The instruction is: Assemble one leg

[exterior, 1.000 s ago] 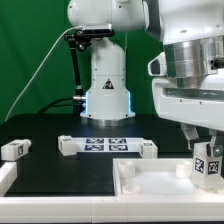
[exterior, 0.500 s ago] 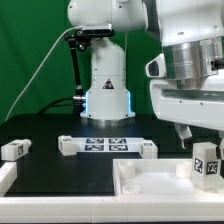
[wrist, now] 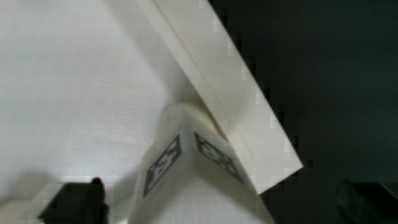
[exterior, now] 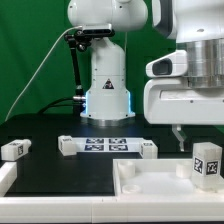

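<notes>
Leg 1 (exterior: 205, 163): upright on the panel (exterior: 150, 186), at the exterior view's right.
Leg 2 (exterior: 12, 149): on the table (exterior: 50, 125), far at the exterior view's left.
Marker board (exterior: 105, 146): on the table, behind the panel, between the 2 legs.

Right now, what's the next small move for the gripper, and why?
Probably lower the open gripper around the leg and close. The leg stands upright, unheld, at a corner of the white panel, and the fingers are spread wide on either side of its top. Seating unclear.

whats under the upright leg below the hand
The leg stands on the white panel, by its edge. The spot right beneath it is covered by the leg itself, so any hole there cannot be seen.
</notes>
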You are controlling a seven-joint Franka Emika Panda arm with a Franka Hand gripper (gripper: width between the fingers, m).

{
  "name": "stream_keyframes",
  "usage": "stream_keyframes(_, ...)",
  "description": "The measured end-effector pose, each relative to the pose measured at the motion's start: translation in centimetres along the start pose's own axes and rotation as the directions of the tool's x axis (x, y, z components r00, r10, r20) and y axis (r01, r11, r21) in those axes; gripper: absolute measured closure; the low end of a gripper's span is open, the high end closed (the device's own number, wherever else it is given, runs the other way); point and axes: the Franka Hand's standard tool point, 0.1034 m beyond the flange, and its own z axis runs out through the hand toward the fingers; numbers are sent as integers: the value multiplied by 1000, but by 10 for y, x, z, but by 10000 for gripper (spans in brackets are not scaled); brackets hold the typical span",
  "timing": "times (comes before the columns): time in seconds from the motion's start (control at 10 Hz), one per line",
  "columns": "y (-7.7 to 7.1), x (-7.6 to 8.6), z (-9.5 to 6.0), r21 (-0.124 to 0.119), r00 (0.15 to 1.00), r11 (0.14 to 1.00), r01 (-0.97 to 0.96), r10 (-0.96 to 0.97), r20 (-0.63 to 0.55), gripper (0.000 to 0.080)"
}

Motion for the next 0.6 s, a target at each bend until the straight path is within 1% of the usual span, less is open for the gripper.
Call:
stream_keyframes(0.2,2,1,0,-3,985,985,174,-174,0,150)
stream_keyframes(0.3,2,1,0,-4,979,979,204,-204,0,150)
stream_keyframes(0.5,7,2,2,-4,930,930,368,-368,4,150)
stream_keyframes(0.6,6,2,2,-4,913,913,407,-407,4,150)
